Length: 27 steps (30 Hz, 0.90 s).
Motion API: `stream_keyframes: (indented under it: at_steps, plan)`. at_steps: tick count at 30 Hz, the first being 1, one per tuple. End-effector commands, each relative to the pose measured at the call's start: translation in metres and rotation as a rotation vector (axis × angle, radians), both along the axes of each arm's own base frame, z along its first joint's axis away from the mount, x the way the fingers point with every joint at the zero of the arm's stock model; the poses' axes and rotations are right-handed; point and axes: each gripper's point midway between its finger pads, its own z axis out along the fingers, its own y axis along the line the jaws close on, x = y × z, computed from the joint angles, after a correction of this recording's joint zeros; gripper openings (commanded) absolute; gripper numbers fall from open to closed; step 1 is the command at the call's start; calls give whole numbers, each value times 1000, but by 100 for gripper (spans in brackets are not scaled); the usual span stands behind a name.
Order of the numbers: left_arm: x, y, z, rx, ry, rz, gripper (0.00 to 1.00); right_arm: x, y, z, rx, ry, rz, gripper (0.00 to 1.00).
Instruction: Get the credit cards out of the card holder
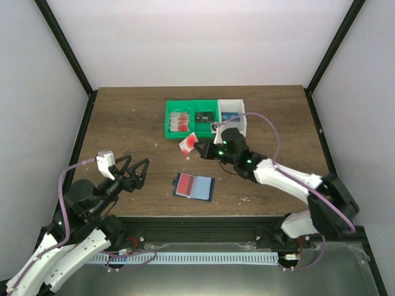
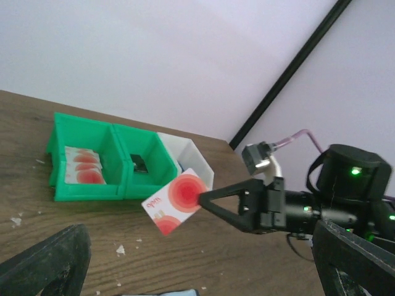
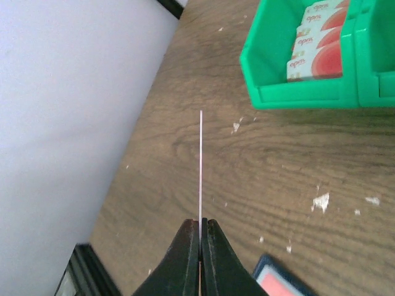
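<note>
The navy card holder (image 1: 202,188) lies open on the table with a red card (image 1: 184,182) in its left pocket. Above and behind it, my right gripper (image 1: 201,148) is shut on a red-and-white credit card (image 1: 188,144) held off the table near the green bin. The left wrist view shows that card (image 2: 176,200) face-on, pinched at one edge by the right gripper's fingers (image 2: 222,202). In the right wrist view the card (image 3: 200,166) is edge-on between my shut right gripper (image 3: 200,225). My left gripper (image 1: 137,173) stands open and empty left of the holder.
A green two-compartment bin (image 1: 168,121) stands at the back; its left compartment holds several red-and-white cards (image 1: 179,121), its right one a dark item (image 1: 203,116). A white bin (image 1: 242,117) adjoins it. Small white flecks (image 3: 321,201) dot the wood.
</note>
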Motion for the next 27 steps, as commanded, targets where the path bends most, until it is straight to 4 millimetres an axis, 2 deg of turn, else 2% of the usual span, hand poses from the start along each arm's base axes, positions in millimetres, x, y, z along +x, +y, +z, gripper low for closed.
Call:
stream_keyframes:
  at_steps: [1, 4, 8, 13, 16, 23, 27]
  plan:
    - [3, 14, 3, 11, -33, 72, 100, 57, 19, 28, 119, -44, -141, 1]
    - [3, 15, 3, 12, -32, 75, 100, 87, 32, 9, 116, 6, -190, 1]
    - [1, 14, 2, 18, -26, 63, 100, 121, 52, -1, 146, 46, -225, 0]
    - [-6, 18, 8, -8, -50, 56, 100, 156, 56, -17, 137, 73, -341, 2]
    - [-8, 21, 10, -22, -61, 59, 100, 173, 59, -29, 153, 111, -374, 3]
    - [-11, 26, 13, -41, -73, 66, 100, 202, 63, -80, 97, 205, -460, 5]
    - [-13, 26, 14, -48, -78, 63, 100, 217, 64, -90, 101, 225, -482, 5]
